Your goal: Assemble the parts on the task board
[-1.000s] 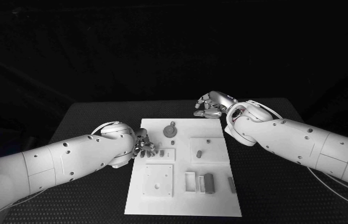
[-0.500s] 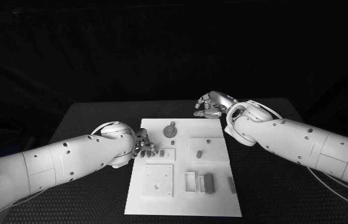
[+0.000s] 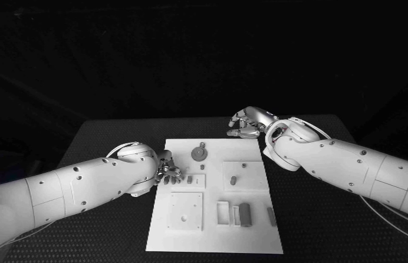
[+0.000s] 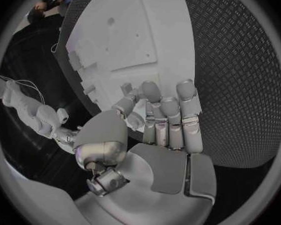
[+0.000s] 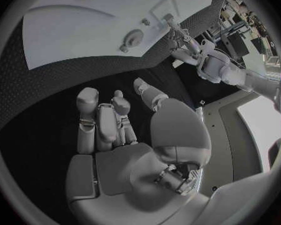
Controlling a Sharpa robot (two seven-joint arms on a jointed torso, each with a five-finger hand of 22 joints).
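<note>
The white task board (image 3: 255, 239) lies in the middle of the black table. A round grey disc part (image 3: 199, 153) sits near its far end, two small pegs (image 3: 233, 180) stand on a raised plate, and a grey block (image 3: 244, 214) stands near the front. My left hand (image 3: 171, 173) rests at the board's left edge (image 4: 178, 45), its fingers (image 4: 168, 110) close together, with thumb and fingertips meeting by a small piece (image 4: 127, 88). A grip on that piece cannot be made out. My right hand (image 3: 246, 125) hovers beyond the board's far right corner, loosely curled (image 5: 106, 125) and holding nothing.
Black textured table (image 3: 111, 139) surrounds the board on all sides. A slim grey piece (image 3: 271, 216) lies by the board's right edge, next to white slots (image 3: 223, 212). My right forearm (image 3: 340, 163) crosses above the table to the right of the board.
My left hand has stayed where it was at the board's left edge. The right hand and the parts stay where they were.
</note>
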